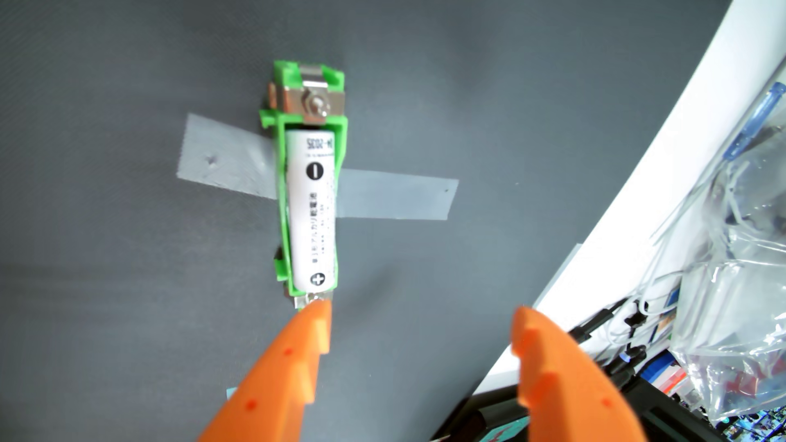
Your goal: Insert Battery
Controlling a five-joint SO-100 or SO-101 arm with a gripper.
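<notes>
White cylindrical battery (pixel 314 208) lies seated in the green plastic holder (pixel 281 204) taped to the grey mat (pixel 106 255), long axis running away from the orange two-finger gripper (pixel 421 316). Its jaws are spread and empty, one fingertip just beside the plus end.

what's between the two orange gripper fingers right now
Nothing. In the wrist view the gripper is open, and only bare grey mat shows in the gap. The battery sits in the green holder, beyond the left fingertip.
</notes>
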